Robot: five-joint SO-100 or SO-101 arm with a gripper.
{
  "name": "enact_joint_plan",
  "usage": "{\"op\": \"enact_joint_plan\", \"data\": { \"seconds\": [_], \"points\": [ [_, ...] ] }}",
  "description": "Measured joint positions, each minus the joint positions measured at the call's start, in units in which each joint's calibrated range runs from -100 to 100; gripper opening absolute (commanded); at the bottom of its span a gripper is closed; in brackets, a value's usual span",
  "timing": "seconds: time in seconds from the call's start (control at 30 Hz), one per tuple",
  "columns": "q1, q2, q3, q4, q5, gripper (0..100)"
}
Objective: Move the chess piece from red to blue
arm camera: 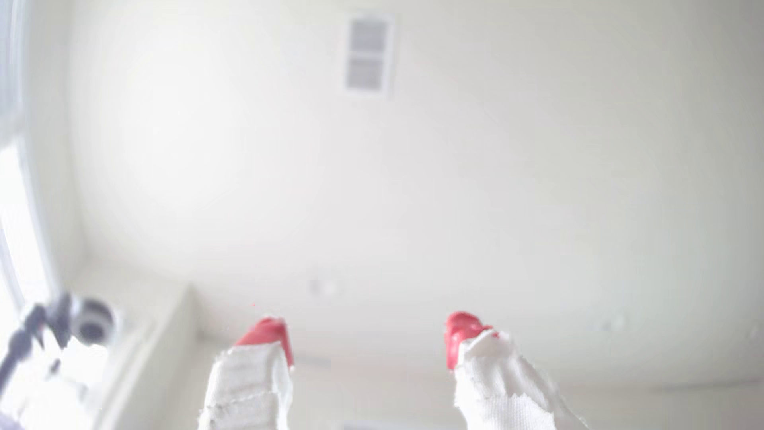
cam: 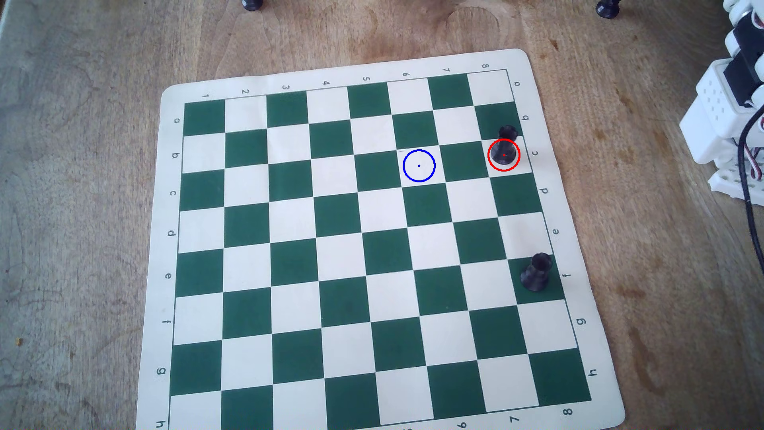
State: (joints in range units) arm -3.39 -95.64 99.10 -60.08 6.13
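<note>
Plainly, the chess piece (cam: 504, 152) stood upright inside the red circle (cam: 489, 162) on a white square at the board's (cam: 289, 215) right edge in the overhead view — small, black, with a wide round base and a knobbed head. Two squares to its left lay the blue circle (cam: 419, 150), empty. A stouter black piece (cam: 536, 272) stood lower down. The hand (arm camera: 368, 341) — red-tipped, pointing at the ceiling — was partly open, holding nothing.

home room | worn wooden table (cam: 82, 206) | ceiling vent (arm camera: 368, 56) | window (arm camera: 12, 206)
</note>
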Motion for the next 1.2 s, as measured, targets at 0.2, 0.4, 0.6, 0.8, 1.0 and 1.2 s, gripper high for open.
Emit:
{"op": "enact_joint_plan", "data": {
  "seconds": [0.2,0.4,0.6,0.8,1.0,1.2],
  "points": [
    [5.0,0.3,0.0,26.0,0.8,24],
    [15.1,0.4,-9.2,60.0,-5.4,24],
    [15.3,4.5,-25.6,97.7,-7.7,25],
    [9.6,16.6,-42.9,127.6,-9.9,23],
    [3.6,30.2,-57.6,144.9,-11.3,22],
    [1.8,44.8,-63.5,148.6,-11.8,29]
  ]
}}
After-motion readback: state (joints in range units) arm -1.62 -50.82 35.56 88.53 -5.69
